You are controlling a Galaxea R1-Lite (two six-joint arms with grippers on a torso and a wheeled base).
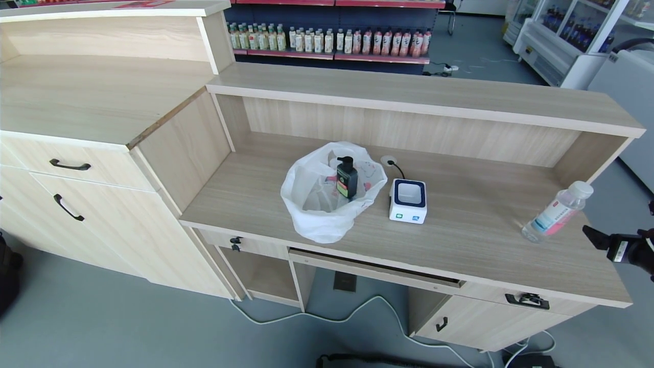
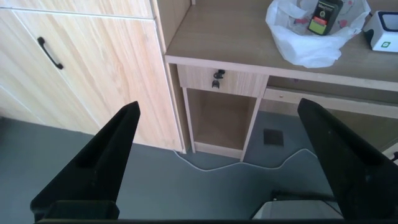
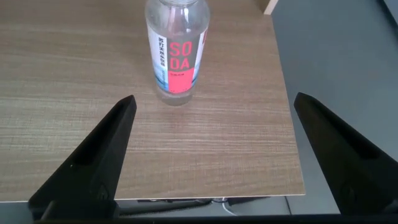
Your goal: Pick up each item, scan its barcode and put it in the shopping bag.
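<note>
Looking at the soda bottle (image 1: pixel 558 212) standing upright at the right end of the desk (image 1: pixel 475 230), close to the right edge. Well apart from the scanner (image 1: pixel 408 200) and the shopping bag (image 1: pixel 317 225) over to the left. Got the right gripper (image 3: pixel 214 99) just on the near side of it, fingers spread wide, nothing held. Left gripper (image 2: pixel 219 104) also wide open and empty, hanging high in front of the desk's left end above the floor. Already a black pump bottle (image 1: pixel 347 179) sitting in the bag.

Worth worrying about:
- Clipping that tall, light-looking bottle with one finger on the way in. Probably tips it and sends it rolling off the right edge, not much desk there.
- Clamping right over the label, likely hiding the barcode from the scanner.
- Gripping too high on the slick plastic, risking a slip mid-carry.
- Floppy bag mouth too, so easy to catch the rim and drag the whole thing.
</note>
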